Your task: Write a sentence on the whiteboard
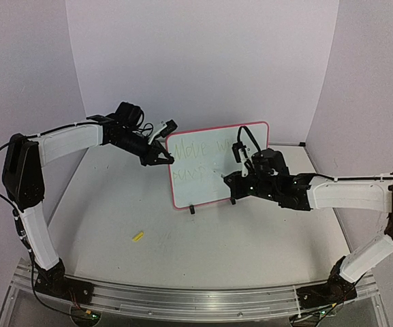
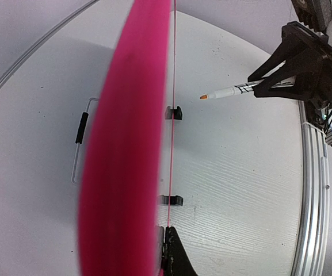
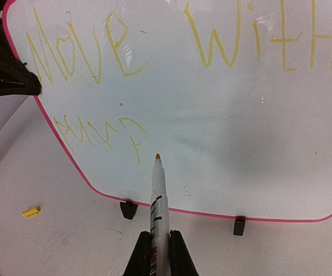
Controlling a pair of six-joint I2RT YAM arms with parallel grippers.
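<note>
- Black right claw (image 3: 160, 250) pinched tight on the marker (image 3: 157, 201). Barrel runs straight out ahead of the jaws, tip forward.
- Tip sits just short of the whiteboard (image 3: 229, 144), just right of the second line's last stroke.
- Yellow sentence (image 3: 68, 57) looks half done, so we're mid-writing. Next: touch the tip down and stroke rightward with light pressure.
- Board stands upright on its feet (image 3: 128, 210), long axis across the claw, face toward it.
- Up-left of that, left claw (image 1: 163, 159) clamps the board's edge.
</note>
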